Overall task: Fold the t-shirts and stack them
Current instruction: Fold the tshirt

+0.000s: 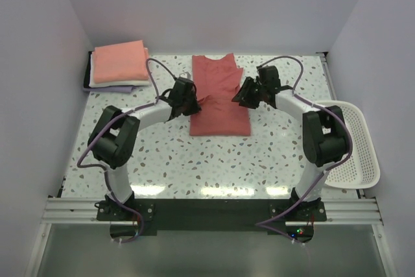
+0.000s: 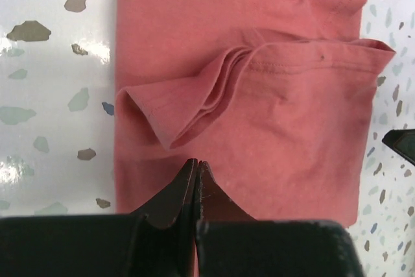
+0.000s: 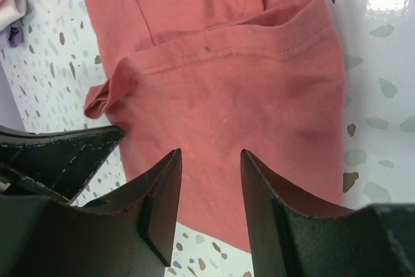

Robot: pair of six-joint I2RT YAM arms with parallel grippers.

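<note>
The dusty-red cloth t-shirt point(image 1: 219, 98) lies folded into a narrow strip in the middle of the speckled white table point(image 1: 194, 160), towards the far side, with a small bunched flap at its left edge. The left gripper point(image 2: 196, 163) hangs at that left edge, its black fingers pressed together with no cloth seen between them, while the right gripper point(image 3: 211, 154) hangs over the right edge with fingers apart. At the far left corner sits a stack of folded tees point(image 1: 120, 60), salmon-pink on top.
</note>
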